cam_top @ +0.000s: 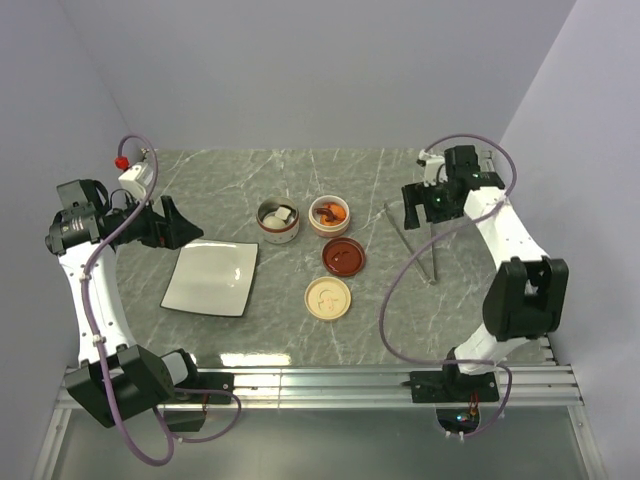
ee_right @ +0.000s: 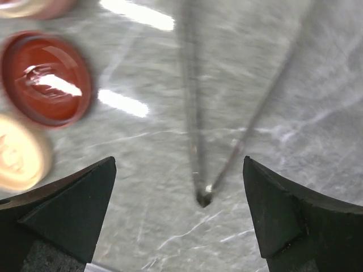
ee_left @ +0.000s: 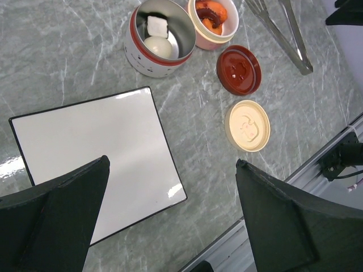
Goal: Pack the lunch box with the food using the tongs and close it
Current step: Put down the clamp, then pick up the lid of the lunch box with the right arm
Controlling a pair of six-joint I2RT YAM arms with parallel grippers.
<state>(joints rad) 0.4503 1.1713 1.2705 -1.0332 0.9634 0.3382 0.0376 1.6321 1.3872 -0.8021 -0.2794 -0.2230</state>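
**Tongs down, lids next**

Directly beneath the right end effector (ee_right: 178,164): long thin silver metal tongs (ee_right: 203,195), lying flat on the grey marbled table (cam_top: 200,170), touched by neither finger. Right end effector spread wide, gripping nothing. Left end effector (ee_left: 173,163) likewise gaping with nothing in it, white square plate (ee_left: 85,153) below and between its fingers.

Long axis of the tongs running near-to-far across the table, slightly tilted. Joined end toward the arm bases, just short of the right fingertips in the wrist view. Two slim arms fanning away toward the far wall in a narrow V.

Food apparently packed: white egg-like ball (ee_left: 159,46) in the red-rimmed round tin (ee_left: 133,51), orange fried bits (ee_left: 214,11) in the pale pink round tub (ee_left: 204,41), both left of the right end effector. Judging by that, closing comes next.

- Lift clear of the tongs before swinging left, to avoid dragging them.
- Take the red round lid (cam_top: 343,256) or the cream round lid (cam_top: 328,298) by its rim.
- Match lid to container, probably by colour.
- Keep it level, centre it, press down evenly.
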